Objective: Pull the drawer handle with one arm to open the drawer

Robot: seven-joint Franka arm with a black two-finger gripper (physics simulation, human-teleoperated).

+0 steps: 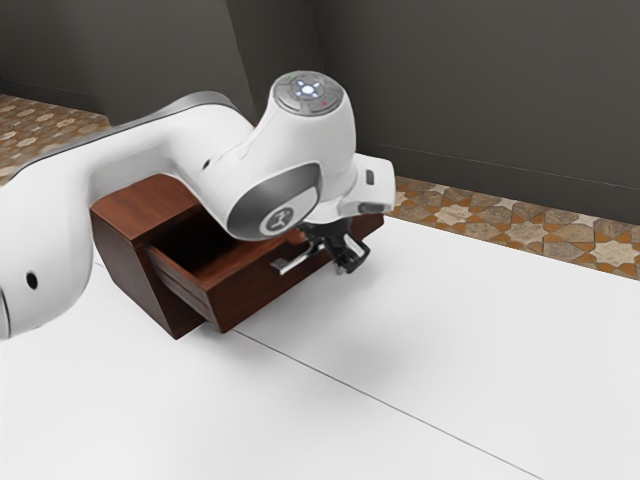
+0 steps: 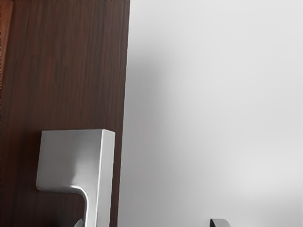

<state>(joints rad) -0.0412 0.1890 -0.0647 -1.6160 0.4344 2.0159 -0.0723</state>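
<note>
On the white table [image 1: 450,350], toward the exterior view's left and far side, sat a dark wooden cabinet [image 1: 130,225]. Its drawer [image 1: 250,290] stood partly pulled out, so that the hollow inside showed behind the drawer front. A silver handle [image 1: 295,262] stuck out from that front, roughly midway along it.

The white arm [image 1: 150,170] reached in from the exterior view's left, passing over the cabinet, and its black gripper [image 1: 348,260] hung down in front of the drawer. The gripper sat at the handle's right-hand end, just beside it and close above the table. I could not tell from this side whether it touched the metal.

From the wrist camera, the wood-grain drawer front [image 2: 61,71] ran beside bare table [image 2: 213,94], and the handle [image 2: 75,163] showed close under the hand as a bent silver bracket. One dark fingertip [image 2: 220,222] peeked in over the table, well apart from the handle. The jaws therefore stood wide, not clamped on anything.

Beyond the table's far edge lay patterned floor tiles [image 1: 520,225] below a dark wall [image 1: 480,80].
</note>
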